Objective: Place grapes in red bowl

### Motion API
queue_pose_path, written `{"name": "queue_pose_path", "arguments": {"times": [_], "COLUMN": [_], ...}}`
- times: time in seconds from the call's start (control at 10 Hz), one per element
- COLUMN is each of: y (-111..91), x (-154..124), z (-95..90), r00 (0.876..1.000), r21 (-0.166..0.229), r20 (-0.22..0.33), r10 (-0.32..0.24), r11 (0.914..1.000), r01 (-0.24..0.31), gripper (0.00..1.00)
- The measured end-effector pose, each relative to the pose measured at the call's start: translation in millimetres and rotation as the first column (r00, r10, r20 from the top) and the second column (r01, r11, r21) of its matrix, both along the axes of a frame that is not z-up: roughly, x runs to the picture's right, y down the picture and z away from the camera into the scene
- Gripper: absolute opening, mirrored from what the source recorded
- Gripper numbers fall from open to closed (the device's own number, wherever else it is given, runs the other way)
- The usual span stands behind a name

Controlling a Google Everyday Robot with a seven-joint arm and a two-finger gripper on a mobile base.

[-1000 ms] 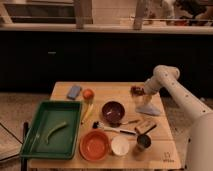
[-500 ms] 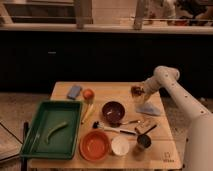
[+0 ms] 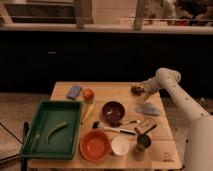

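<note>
Camera view: claw [image 3: 143,90] at right of centre, just beside grapes [image 3: 134,90] at the far edge of bench [image 3: 112,93]; whether it grips cannot be told. Red bowl [image 3: 95,146], lower centre, well apart, holds nothing. Transfer outstanding.

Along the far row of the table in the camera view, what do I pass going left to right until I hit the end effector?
In order: blue sponge → orange fruit → grapes → end effector, which sits right beside the grapes on their right side.
</note>
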State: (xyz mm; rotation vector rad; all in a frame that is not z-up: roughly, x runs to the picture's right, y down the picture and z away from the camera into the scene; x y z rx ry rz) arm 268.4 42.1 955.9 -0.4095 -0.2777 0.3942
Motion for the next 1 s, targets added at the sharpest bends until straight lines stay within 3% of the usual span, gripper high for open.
{"name": "queue_pose_path", "arguments": {"times": [0.3, 0.5, 1.0], "y": [-1, -2, 2], "x": [10, 17, 23], "z": [7.0, 9.5, 17.3], "r00": [0.996, 0.992, 0.981], "r21": [-0.012, -0.023, -0.061], "r20": [-0.001, 0.007, 0.036], "r10": [0.085, 0.129, 0.190], "r11": [0.9963, 0.9914, 0.9803], "r01": [-0.085, -0.129, -0.188], "gripper": [0.80, 0.73, 0.21]}}
